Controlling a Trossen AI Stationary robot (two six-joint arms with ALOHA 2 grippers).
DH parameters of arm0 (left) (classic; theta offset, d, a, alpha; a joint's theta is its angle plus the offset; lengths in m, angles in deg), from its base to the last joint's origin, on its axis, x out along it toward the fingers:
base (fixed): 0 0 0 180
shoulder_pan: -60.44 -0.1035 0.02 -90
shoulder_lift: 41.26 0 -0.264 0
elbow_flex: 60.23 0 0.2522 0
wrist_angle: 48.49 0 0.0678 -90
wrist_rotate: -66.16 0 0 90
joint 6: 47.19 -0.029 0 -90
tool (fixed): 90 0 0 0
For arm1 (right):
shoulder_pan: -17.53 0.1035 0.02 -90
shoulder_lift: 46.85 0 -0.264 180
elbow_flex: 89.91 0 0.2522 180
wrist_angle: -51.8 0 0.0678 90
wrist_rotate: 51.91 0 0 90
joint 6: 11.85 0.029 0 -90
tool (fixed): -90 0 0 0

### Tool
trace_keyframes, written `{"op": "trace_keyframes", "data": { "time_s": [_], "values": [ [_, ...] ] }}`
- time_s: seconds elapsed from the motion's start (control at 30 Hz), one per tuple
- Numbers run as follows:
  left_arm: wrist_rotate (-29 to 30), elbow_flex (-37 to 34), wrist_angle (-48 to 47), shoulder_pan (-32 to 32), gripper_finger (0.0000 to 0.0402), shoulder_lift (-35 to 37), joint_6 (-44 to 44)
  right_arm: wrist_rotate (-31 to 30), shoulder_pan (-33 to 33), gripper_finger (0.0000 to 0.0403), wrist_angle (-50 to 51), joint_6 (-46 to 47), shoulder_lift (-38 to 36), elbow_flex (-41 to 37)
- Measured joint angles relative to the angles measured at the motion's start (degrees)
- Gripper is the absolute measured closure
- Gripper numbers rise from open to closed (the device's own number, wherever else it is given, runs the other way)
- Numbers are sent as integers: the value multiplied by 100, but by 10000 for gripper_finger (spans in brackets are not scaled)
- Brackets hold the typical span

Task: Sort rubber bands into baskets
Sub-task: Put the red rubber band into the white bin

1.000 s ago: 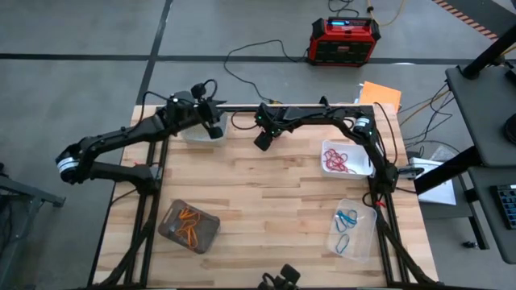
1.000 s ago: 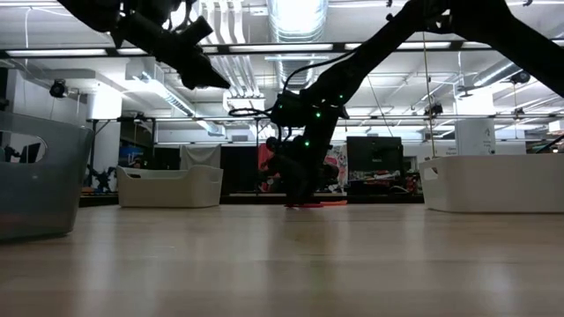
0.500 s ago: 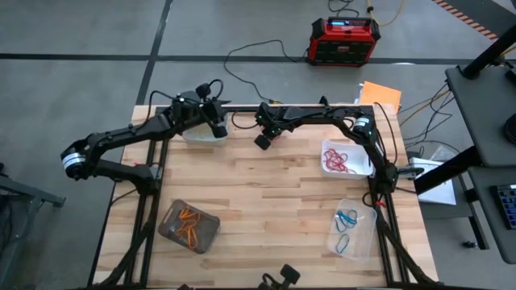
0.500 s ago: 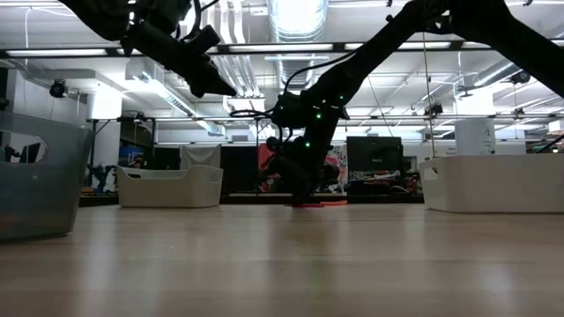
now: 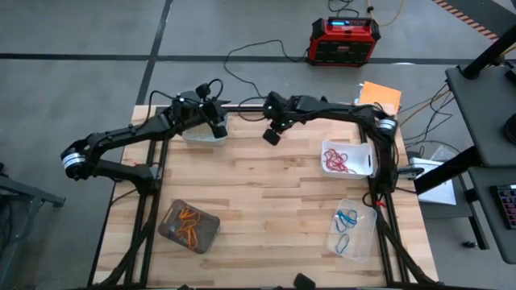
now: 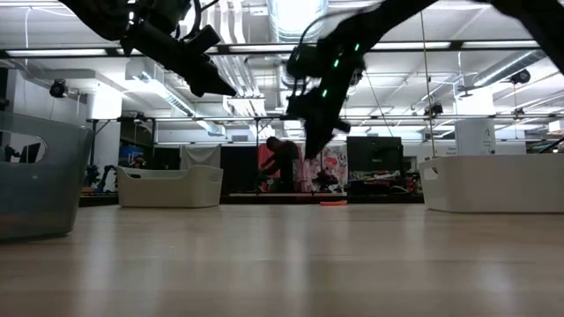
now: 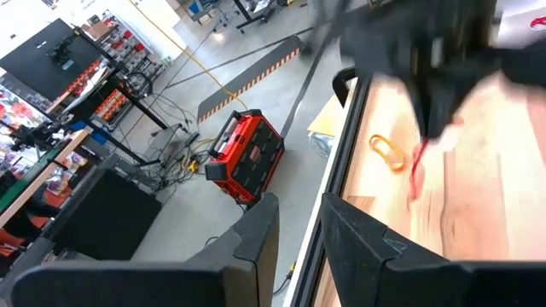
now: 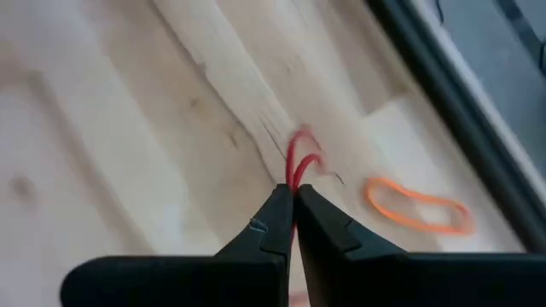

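Pale butcher-block worktop (image 5: 266, 193), narrow wooden strips glued side by side, smooth grain, ringed by a black metal frame.

Right hand (image 8: 293, 198) raised clear of the boards near the far edge of the worktop, its two dark tapered fingers pinched tight on a thin red rubber band (image 8: 298, 162) that pokes out from the tips as a small loop; same hand (image 5: 272, 136) in the high view just beside the clear tub (image 5: 203, 129) at the worktop's far edge. An orange rubber band (image 8: 418, 209), flattened into a long oval, flat on the wood near the far frame rail, just beyond the pinched red one.

Left hand (image 5: 218, 128) high over that clear tub, fingers (image 7: 256, 234) a narrow gap apart with nothing seen between them.

White rounded tub (image 5: 347, 158) of tangled red bands at the worktop's right edge; clear tub (image 5: 351, 229) with blue loops nearer the front on that side; smoky grey-brown tub (image 5: 189, 226) with orange loops at the front left. Broad bare wood in the worktop's middle, between all four tubs.

Red-and-black box (image 5: 344, 40) on the grey floor beyond the worktop's far edge, lettering too small to read.
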State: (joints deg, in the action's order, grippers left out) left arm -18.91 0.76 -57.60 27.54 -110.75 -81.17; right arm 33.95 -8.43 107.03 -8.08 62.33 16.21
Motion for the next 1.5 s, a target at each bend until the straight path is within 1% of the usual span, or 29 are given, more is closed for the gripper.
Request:
{"op": "trace_keyframes", "data": {
  "time_s": [0.17, 0.37, 0.53, 0.67, 0.7, 0.73, 0.8, 0.83, 0.87, 0.97, 1.17, 1.4, 1.5],
  "values": [
    [-2, 0, -11, 0, 326, 2, 22, 14, 47, 394, 744, 58, -860, 7],
    [-2, 0, -12, 0, 326, 4, 24, -33, 84, 394, 2056, 679, -1732, 7],
    [-2, 0, -13, 2, 326, 4, 31, -141, 219, 394, 3271, 1407, -2112, 7],
    [0, 0, -13, 9, 326, 4, 31, -157, 355, 394, 4716, 2047, -2187, 6],
    [-2, 0, -13, 9, 326, 4, 31, -169, 386, 394, 4910, 2214, -2186, -27],
    [-2, 0, -13, 9, 326, 4, 31, -120, 419, 394, 4858, 2318, -2216, -104],
    [-2, 0, -24, 11, 326, 4, 31, 346, 445, 394, 4682, 2346, -2352, -329],
    [-2, 0, -45, 11, 326, 6, 31, 486, 458, 394, 4683, 2342, -2374, -407],
    [-2, 0, -59, 11, 326, 7, 41, 522, 479, 394, 4735, 2353, -2384, -494],
    [-2, 0, -106, 17, 326, 7, 41, 427, 477, 394, 4844, 2556, -2376, -841],
    [-4, 0, -203, 17, 326, 7, 44, 408, 435, 394, 4843, 2632, -2378, -1664],
    [-4, 0, -212, 17, 326, 7, 46, 360, 390, 394, 4727, 2913, -2378, -2488],
    [-4, 0, -207, 17, 326, 7, 46, 333, 390, 394, 4530, 2939, -2378, -2801]
  ]
}}
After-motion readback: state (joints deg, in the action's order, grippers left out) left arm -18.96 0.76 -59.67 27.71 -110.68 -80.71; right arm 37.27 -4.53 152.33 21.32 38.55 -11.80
